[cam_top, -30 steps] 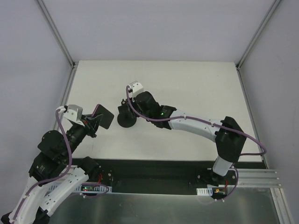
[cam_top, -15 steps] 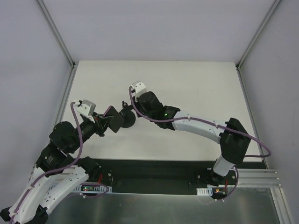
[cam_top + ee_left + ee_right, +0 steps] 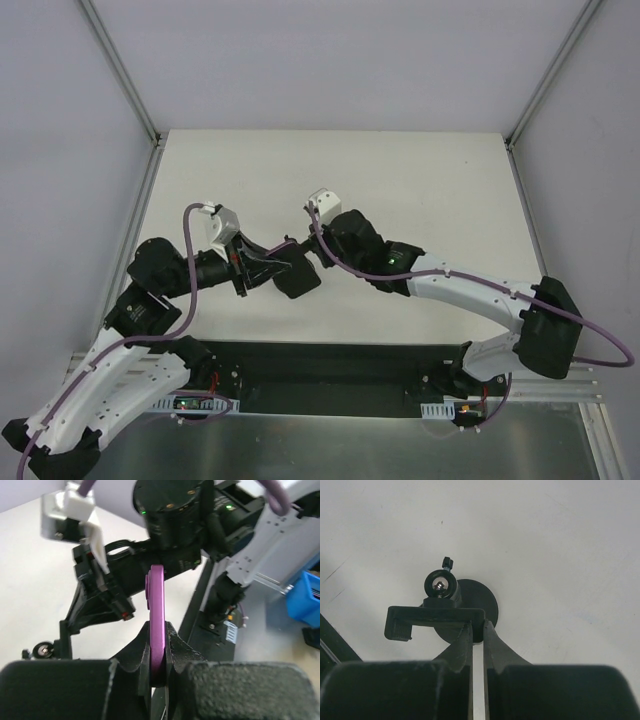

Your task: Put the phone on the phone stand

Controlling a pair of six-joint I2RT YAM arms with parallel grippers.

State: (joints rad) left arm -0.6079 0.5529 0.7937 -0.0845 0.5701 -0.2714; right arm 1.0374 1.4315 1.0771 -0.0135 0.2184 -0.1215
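The phone (image 3: 157, 611) shows edge-on in the left wrist view as a thin purple-tinted slab, upright between the pads of my left gripper (image 3: 157, 647), which is shut on it. From above, the phone (image 3: 298, 278) is a dark slab at the table's middle, right at the tip of the left gripper (image 3: 268, 270). The phone stand (image 3: 476, 602) stands on the white table, with a round disc base and a cross-bar holder (image 3: 435, 616) on top. My right gripper (image 3: 478, 626) is shut on the right end of that holder. From above, the stand is mostly hidden under the phone.
A black strip (image 3: 330, 365) and metal rails (image 3: 560, 385) run along the near table edge by the arm bases. White walls with frame posts (image 3: 150, 135) bound the back and sides. A blue bin (image 3: 306, 600) sits off the table.
My left arm swung right, carrying the phone up to the stand. The right gripper closed on the stand's holder, and the right arm shifted a little right.
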